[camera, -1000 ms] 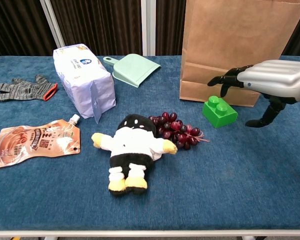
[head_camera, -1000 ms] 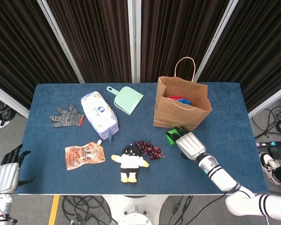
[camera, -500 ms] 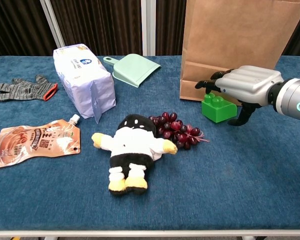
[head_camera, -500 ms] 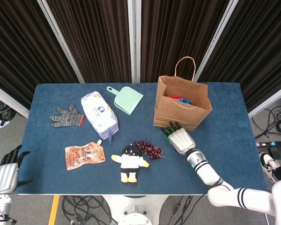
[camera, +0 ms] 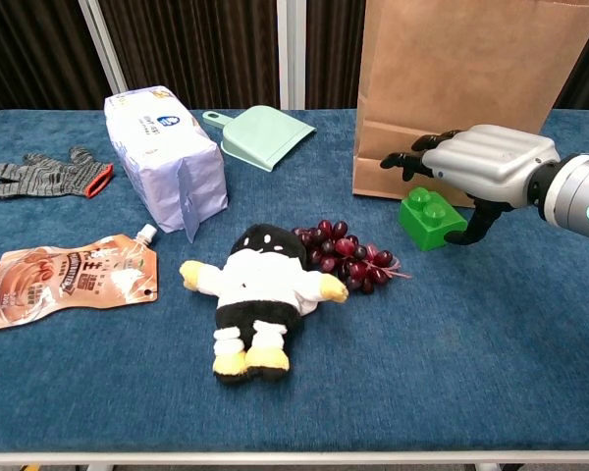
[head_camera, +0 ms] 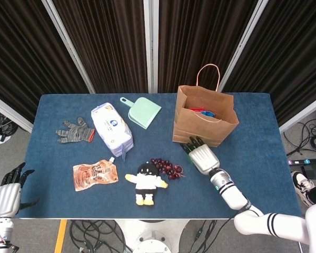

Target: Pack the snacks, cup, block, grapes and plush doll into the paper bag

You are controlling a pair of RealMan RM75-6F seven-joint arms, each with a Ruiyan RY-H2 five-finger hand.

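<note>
Bare worktop (head_camera: 253, 158) runs along the right edge and front-right corner. The paper bag (head_camera: 203, 124) stands just behind the right hand (head_camera: 203, 156); grapes (head_camera: 167, 166) lie leftward.

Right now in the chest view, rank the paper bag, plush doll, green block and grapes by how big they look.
1. paper bag, largest though cropped at the top
2. plush doll
3. grapes
4. green block, partly covered by the right hand; it sits farther back, so its rank against the grapes is unsure.

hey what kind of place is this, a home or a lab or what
Probably a robot lab or recording booth, not a home: black curtains behind a blue table, loose cables on the floor, and assorted props like a glove and dustpan.
</note>
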